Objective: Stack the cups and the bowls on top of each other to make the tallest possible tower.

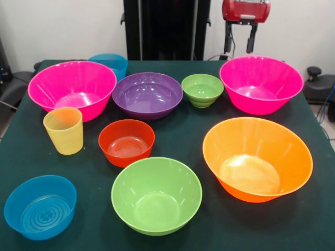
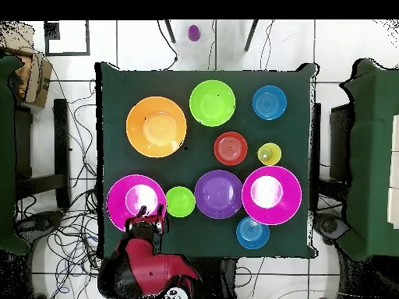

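All bowls stand apart on the green table (image 1: 183, 138), none stacked. The yellow cup (image 1: 64, 130) (image 2: 270, 153) stands upright beside a big pink bowl (image 1: 72, 88). Also here are a purple bowl (image 1: 147, 95), a small lime bowl (image 1: 202, 90), a second pink bowl (image 1: 260, 83) (image 2: 136, 201), a red-orange bowl (image 1: 126, 142), an orange bowl (image 1: 257, 158), a larger lime bowl (image 1: 156, 195) and two blue bowls (image 1: 41, 206) (image 1: 110, 63). My gripper (image 1: 240, 41) (image 2: 148, 219) hangs open and empty above the far rim of the second pink bowl.
The black pedestal (image 1: 162, 29) stands behind the table's far edge. Dark stands (image 2: 370, 156) flank the table, and cables lie on the floor around it. Bare cloth shows between the orange bowl and the small lime bowl.
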Robot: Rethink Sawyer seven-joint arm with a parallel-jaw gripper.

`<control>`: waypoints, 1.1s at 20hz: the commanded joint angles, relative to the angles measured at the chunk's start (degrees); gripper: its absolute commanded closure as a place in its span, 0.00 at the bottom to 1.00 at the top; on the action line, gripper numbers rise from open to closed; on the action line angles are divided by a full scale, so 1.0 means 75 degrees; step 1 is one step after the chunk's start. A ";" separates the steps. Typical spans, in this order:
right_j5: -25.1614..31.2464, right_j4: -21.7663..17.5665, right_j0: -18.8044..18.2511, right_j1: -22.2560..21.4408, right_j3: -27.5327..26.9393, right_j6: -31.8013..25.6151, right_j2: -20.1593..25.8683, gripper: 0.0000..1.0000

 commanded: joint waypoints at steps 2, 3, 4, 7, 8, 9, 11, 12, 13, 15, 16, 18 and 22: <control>-0.0762 -0.0251 0.0172 0.1053 0.0016 0.1330 0.0028 0.00; -0.0830 -0.0237 0.0188 0.1111 -0.0010 0.1351 0.0014 0.00; -0.0859 -0.0193 0.0208 0.1177 -0.0060 0.1365 0.0008 0.00; -0.0608 -0.0077 0.0213 0.1166 -0.0224 0.1358 0.0044 0.00; -0.0499 -0.0078 0.0173 0.1124 -0.0277 0.1362 0.0090 0.00; -0.0373 -0.0093 0.0095 0.1085 -0.0353 0.1349 0.0140 0.00; -0.0119 -0.0121 -0.0061 0.1005 -0.0504 0.1323 0.0240 0.00; -0.0093 -0.0148 -0.0133 0.1027 -0.0575 0.1318 0.0274 0.00; -0.0147 -0.0154 -0.0175 0.1083 -0.0639 0.1329 0.0279 0.00; -0.0229 -0.0207 -0.0229 0.1211 -0.0759 0.1262 0.0264 0.00; -0.0220 -0.0270 -0.0317 0.1225 -0.0807 0.1249 0.0325 0.00; 0.0035 -0.0303 -0.0534 0.1123 -0.0887 0.1255 0.0513 0.00; 0.1077 -0.0205 -0.1117 0.0662 -0.1106 0.1215 0.1054 0.00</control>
